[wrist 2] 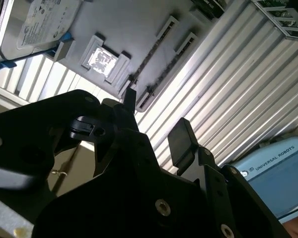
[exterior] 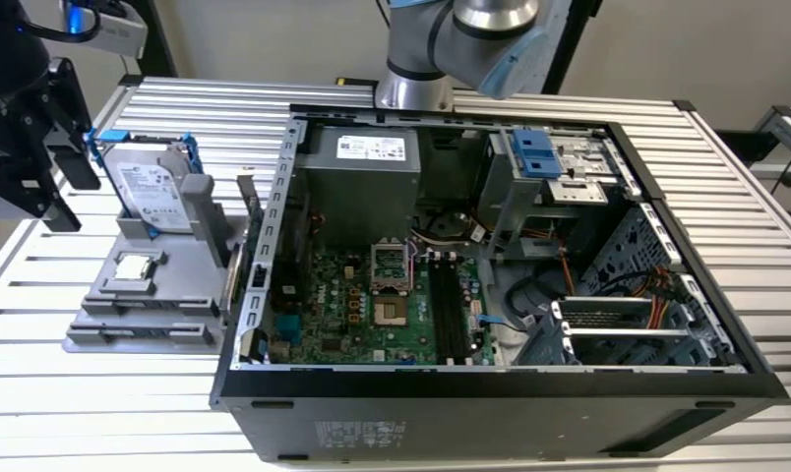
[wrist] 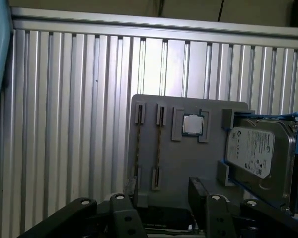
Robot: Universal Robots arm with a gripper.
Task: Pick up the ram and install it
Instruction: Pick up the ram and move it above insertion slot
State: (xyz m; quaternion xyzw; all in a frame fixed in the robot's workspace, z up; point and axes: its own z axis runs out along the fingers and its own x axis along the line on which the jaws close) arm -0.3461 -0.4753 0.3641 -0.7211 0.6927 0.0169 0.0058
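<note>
Centring on the ram (wrist: 158, 148), edge-up in the grey holder (wrist: 184, 163), looks key; the fingers (wrist: 197, 193) stand apart, empty. Approach squarely.

The ram (wrist: 159, 146) stands edgewise in a gray holder (wrist: 188, 163).
</note>
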